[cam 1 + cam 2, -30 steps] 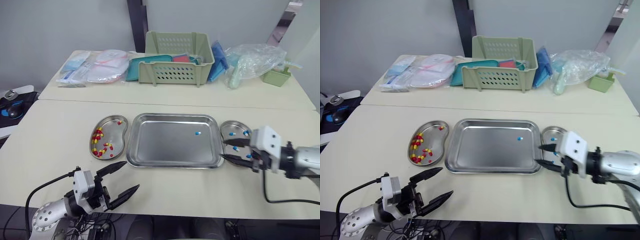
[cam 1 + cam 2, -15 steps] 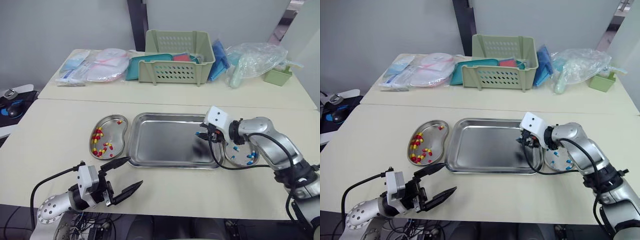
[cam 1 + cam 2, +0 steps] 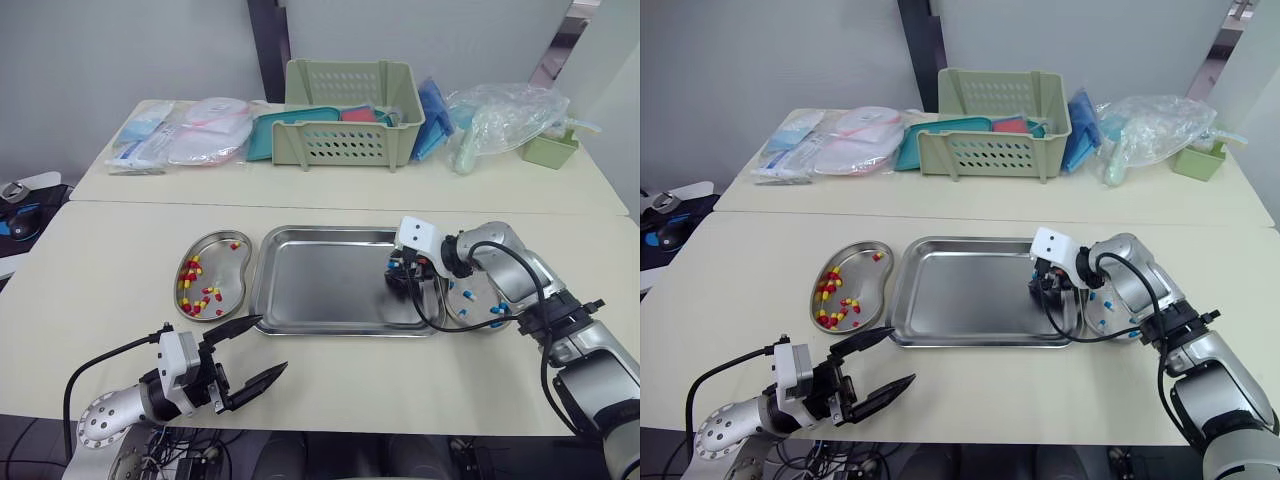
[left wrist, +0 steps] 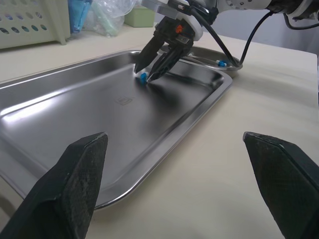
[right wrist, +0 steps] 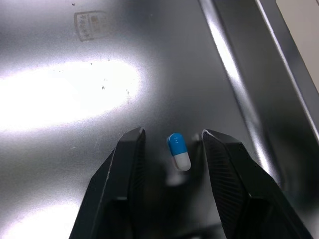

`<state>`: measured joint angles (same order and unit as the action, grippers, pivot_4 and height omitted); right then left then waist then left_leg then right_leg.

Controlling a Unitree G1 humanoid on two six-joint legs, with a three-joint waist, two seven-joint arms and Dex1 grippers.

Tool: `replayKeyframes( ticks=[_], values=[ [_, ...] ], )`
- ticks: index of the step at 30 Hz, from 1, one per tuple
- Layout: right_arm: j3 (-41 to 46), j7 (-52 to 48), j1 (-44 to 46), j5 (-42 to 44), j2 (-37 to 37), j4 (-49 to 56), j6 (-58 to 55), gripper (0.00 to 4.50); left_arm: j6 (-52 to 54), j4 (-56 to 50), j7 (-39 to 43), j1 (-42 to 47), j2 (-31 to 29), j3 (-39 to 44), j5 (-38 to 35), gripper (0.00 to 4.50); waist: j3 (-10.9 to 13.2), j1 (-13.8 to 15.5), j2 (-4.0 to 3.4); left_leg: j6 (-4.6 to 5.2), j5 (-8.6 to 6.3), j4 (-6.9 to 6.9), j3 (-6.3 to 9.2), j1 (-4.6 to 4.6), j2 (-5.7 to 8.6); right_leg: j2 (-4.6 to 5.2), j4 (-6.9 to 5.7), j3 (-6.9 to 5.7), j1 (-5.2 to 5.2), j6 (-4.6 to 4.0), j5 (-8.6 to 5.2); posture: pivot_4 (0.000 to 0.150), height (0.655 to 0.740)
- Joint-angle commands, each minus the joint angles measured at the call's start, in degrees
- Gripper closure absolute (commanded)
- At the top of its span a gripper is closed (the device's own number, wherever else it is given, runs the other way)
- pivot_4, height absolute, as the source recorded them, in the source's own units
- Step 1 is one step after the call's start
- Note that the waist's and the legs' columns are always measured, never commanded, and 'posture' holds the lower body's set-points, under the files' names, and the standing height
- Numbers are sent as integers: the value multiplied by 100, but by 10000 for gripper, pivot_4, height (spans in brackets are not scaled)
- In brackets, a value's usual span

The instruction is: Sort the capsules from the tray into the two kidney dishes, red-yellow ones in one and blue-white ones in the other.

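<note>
The left pincer (image 3: 272, 342) is held low over the near edge of the table (image 3: 100, 270), its two black fingers spread wide apart with nothing between them. Its tips are pointed toward the near left corner of the tray (image 3: 320, 290), just short of the rim.

Beyond that pincer and slightly to its left, a steel kidney dish (image 3: 234, 270) is seen, set just beside the left rim of the tray. A scatter of red-yellow capsules (image 3: 196, 290) is held in it, mostly in the near half, with one lying apart at the far end.

The tray is laid flat at the middle of the table, between the two dishes. Its floor is bare except for a single blue-white capsule (image 5: 178, 151), which is found near the right wall.

The right pincer (image 5: 173, 132) is lowered into the tray at that spot, fingers pointing down at the floor. The fingers are parted by a narrow gap, and the capsule is framed between them, lying on the steel. It is not gripped; a sliver of tray is visible on either side of it. In the left wrist view the same capsule (image 4: 143, 77) is seen right at the tips of the right pincer.

To the right of the right pincer, just past the tray rim, the second kidney dish (image 4: 207, 53) is set, and several blue-white capsules (image 3: 467, 295) are held in it.

Far behind both pincers, a green basket (image 3: 345, 115) is flanked by packets (image 3: 190, 140) and a plastic bag (image 3: 500, 115).
</note>
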<state>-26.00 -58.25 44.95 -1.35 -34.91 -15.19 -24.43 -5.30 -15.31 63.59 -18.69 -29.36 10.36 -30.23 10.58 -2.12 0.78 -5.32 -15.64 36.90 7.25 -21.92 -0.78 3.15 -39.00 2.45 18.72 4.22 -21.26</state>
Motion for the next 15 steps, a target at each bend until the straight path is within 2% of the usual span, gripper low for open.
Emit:
replayKeyframes(
  ticks=[1, 6, 11, 15],
  values=[
    [8, -148, -15, -202, -67, 62, 138, 35192, -46, -172, 2, -39, -51, -28, -39, 0, 0, -3, 0, 0, 0, 0, 1, 0, 0, 0, 0, 0, 0, 0, 0, 1500, 7400],
    [115, -244, -110, -249, -84, 306, 81, 44948, -40, -176, 33, -49, -82, -29, -51, 0, 0, -7, 0, 0, 0, 0, 1, 0, 0, 0, 0, 0, 0, 0, 0, 1500, 7400],
    [412, -294, -196, -78, -216, 1004, -92, 44948, -31, -177, 83, -29, -128, -25, -84, 0, 2, -4, -2, 0, 0, 0, -1, -3, 0, 0, 0, 1, 3, 0, 0, 1500, 7400],
    [888, -319, -509, 164, -544, 2243, -576, 44948, -45, -199, 145, -27, -145, -22, -105, 0, 2, 23, -3, 0, 0, -1, 2, -16, 0, 0, 0, -1, 12, 0, 0, 1500, 7400]
  ],
)
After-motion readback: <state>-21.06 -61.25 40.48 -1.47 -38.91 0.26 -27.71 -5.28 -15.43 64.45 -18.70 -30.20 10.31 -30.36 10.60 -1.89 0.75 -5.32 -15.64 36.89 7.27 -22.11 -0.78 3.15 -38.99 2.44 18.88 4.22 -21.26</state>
